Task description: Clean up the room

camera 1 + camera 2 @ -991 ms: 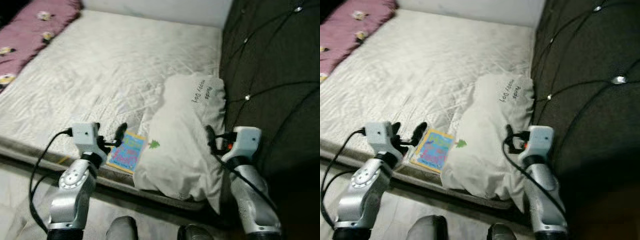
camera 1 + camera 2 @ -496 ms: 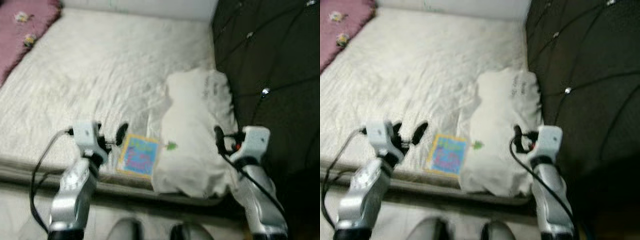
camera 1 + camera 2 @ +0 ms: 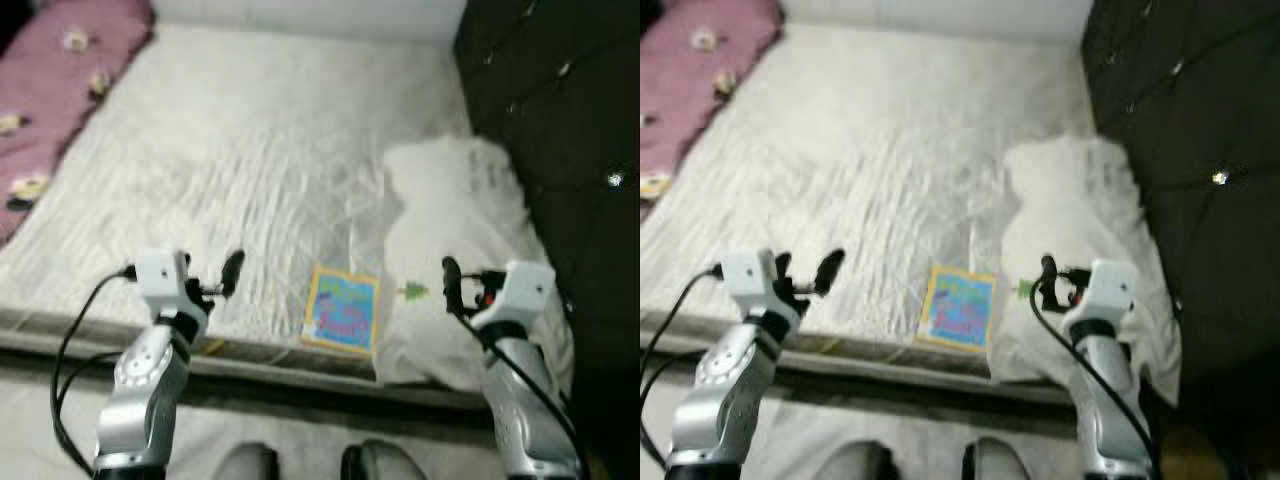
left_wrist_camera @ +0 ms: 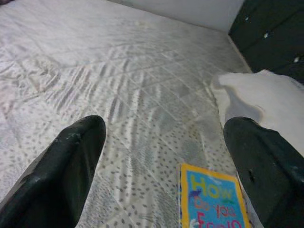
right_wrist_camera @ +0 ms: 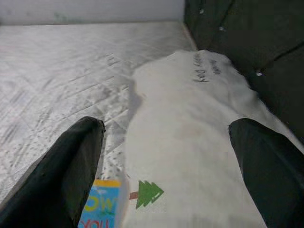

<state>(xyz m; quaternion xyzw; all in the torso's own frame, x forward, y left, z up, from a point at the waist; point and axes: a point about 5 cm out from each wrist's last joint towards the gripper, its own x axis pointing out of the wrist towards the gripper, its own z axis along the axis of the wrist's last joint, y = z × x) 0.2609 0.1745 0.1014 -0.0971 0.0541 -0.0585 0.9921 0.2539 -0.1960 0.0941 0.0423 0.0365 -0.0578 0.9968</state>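
Book, small, blue and yellow [image 3: 342,309], lies at mattress [image 3: 250,160] edge, touching white pillow [image 3: 460,260]. My left gripper [image 4: 164,156] is spread wide beside it; I'd come down on bare mattress left of the book.

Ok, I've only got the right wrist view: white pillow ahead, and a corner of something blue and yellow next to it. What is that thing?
Observer: It's a colourful book, lying flat on the mattress near its front edge, just left of the pillow.
Operator: And where's my other arm?
Observer: The left pincer is open, over the front edge of the mattress, left of the book and apart from it.
Operator: Anything else on the bed?
Observer: A purple blanket with flower shapes lies along the far left side.
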